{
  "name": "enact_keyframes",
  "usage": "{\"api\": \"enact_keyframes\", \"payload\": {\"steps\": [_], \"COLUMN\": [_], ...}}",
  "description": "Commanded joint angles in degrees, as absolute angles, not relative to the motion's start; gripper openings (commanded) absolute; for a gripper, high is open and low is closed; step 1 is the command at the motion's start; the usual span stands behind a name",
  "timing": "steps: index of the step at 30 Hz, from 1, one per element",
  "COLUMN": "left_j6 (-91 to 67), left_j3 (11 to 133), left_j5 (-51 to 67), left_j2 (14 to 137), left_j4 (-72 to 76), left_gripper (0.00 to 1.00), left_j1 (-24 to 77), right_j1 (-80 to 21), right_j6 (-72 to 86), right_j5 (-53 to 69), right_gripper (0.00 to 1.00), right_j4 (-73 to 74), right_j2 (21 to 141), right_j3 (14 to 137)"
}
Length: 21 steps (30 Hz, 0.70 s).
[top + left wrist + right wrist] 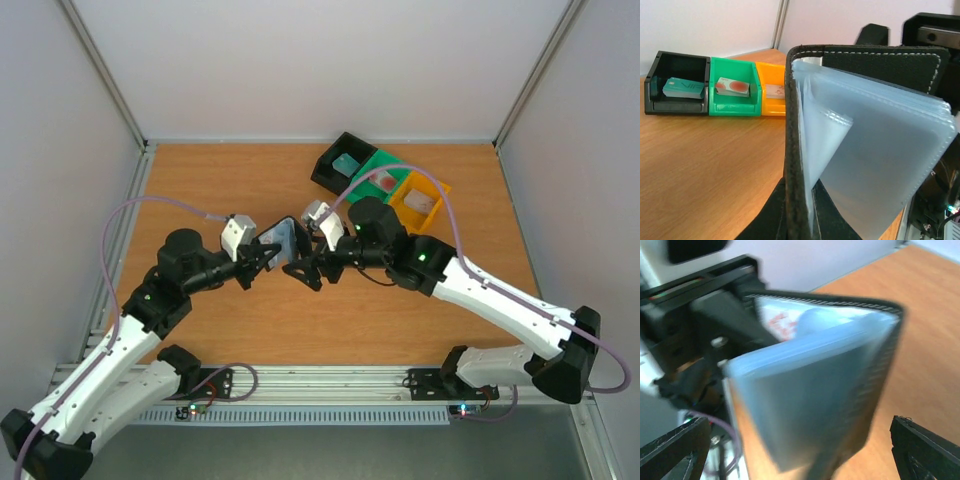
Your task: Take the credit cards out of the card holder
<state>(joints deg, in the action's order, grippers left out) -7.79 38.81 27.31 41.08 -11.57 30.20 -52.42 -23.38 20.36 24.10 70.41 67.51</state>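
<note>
Card holder (284,240) standing open, frame centre; left gripper (266,257) pinching its cover; right gripper (304,274) gaping wide alongside.

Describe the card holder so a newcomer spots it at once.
Over the middle of the table, the left gripper holds something upright. That is the card holder: a flat black wallet, open like a book, with pale blue-grey plastic pockets, unlike the boxy trays at the far edge.

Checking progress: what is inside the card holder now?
The card holder holds pale blue-grey sleeves. Right wrist view shows a red-printed item, blurred, possibly a card, behind them. Overlapping sleeves cover whatever else the pockets hold.
</note>
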Motion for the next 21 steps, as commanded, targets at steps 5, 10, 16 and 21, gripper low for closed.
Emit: {"api": "enact_keyframes", "payload": {"steps": [5, 10, 16, 21], "left_j6": [-8.5, -7.79, -5.95, -1.89], "left_j3": [38.5, 38.45, 38.23, 38.68], "left_j5": [26.92, 26.63, 23.32, 18.82], "left_j2": [41.05, 40.87, 41.05, 41.56], "left_j4": [-8.12, -8.48, -8.98, -10.42], "left_gripper": [0.0, 0.0, 0.0, 0.0], "left_j1": [30.32, 30.32, 30.32, 30.32], "right_j1": [-53.44, -53.44, -53.33, -53.75], "right_j6": [-17.64, -17.82, -17.68, -19.61], "right_j5": [5.62, 0.23, -4.08, 8.44], "right_gripper": [0.98, 0.75, 0.86, 0.98], "right_j4": [15.65, 18.52, 23.75, 23.07], "right_j2": [75.39, 75.02, 74.15, 74.96], "right_j3": [67.72, 68.52, 68.9, 69.67]}}
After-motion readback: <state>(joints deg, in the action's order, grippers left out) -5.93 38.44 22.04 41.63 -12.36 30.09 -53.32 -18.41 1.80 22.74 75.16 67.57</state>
